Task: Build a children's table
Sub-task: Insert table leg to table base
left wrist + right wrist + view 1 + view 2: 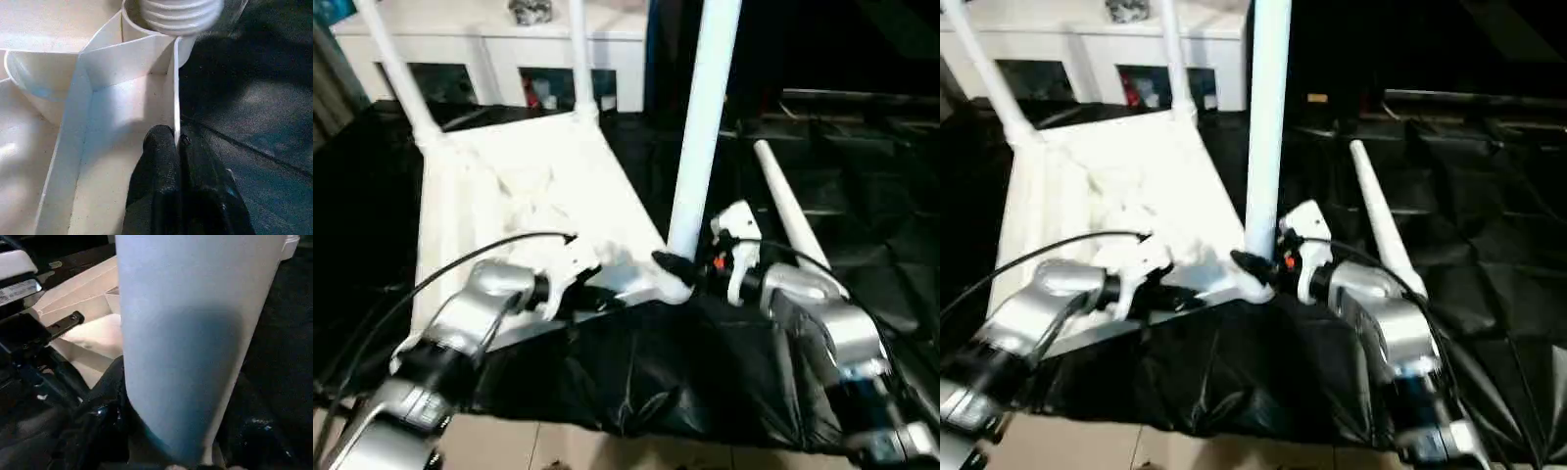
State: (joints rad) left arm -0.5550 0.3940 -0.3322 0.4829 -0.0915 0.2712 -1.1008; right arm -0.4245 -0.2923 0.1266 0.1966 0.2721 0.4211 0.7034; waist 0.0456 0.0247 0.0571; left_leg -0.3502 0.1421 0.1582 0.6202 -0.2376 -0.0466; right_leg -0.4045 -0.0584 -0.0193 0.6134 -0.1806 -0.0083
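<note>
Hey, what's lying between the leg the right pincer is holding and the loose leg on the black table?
In the left eye view, the right pincer and its white wrist sit between the upright leg and the loose leg, over black table cover.

A big work table with a crinkly black cover holds the things. The white tabletop lies on it upside down, near the front edge. One loose white leg lies flat on the black cover, just beside the tabletop.
</note>
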